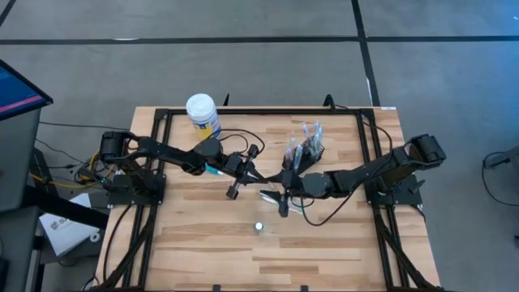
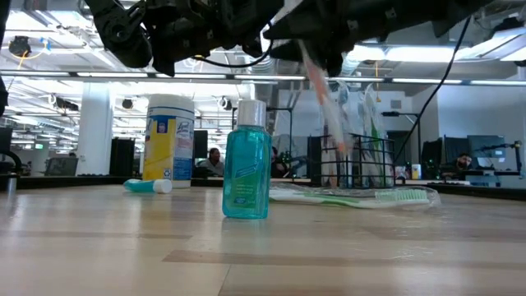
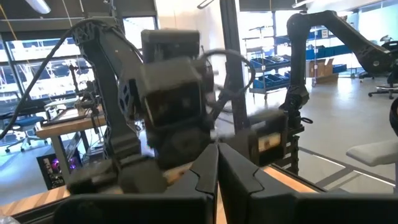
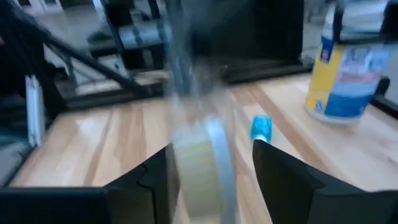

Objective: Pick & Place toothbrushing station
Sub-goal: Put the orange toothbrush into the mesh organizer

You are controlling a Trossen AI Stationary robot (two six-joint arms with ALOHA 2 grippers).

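Observation:
The black wire-mesh holder (image 1: pixel 306 151) stands on its base at the table's far middle, with several toothbrushes upright in it; it also shows in the low view (image 2: pixel 353 161). A packed green toothbrush (image 2: pixel 362 196) lies flat on the table. A small teal tube (image 1: pixel 213 171) lies near the jar. My right gripper (image 1: pixel 270 195) is part open around a packed toothbrush (image 2: pixel 325 99) above the table's middle. My left gripper (image 1: pixel 261 180) hovers right beside it, shut on the same toothbrush. My right gripper has the toothbrush's clear pack (image 4: pixel 200 167) between its two fingers (image 4: pixel 280 177). The brush hangs tilted below the gripper, its lower end (image 2: pixel 339 146) clear of the table. Which part of the pack the fingers are around is blurred.
A white-lidded yellow-and-blue jar (image 1: pixel 203 114) stands at the far left of the table. A small teal bottle (image 1: pixel 259 226) stands nearer the front edge, close in the low view (image 2: pixel 246 164). Black frame rails (image 1: pixel 154 162) run along both sides.

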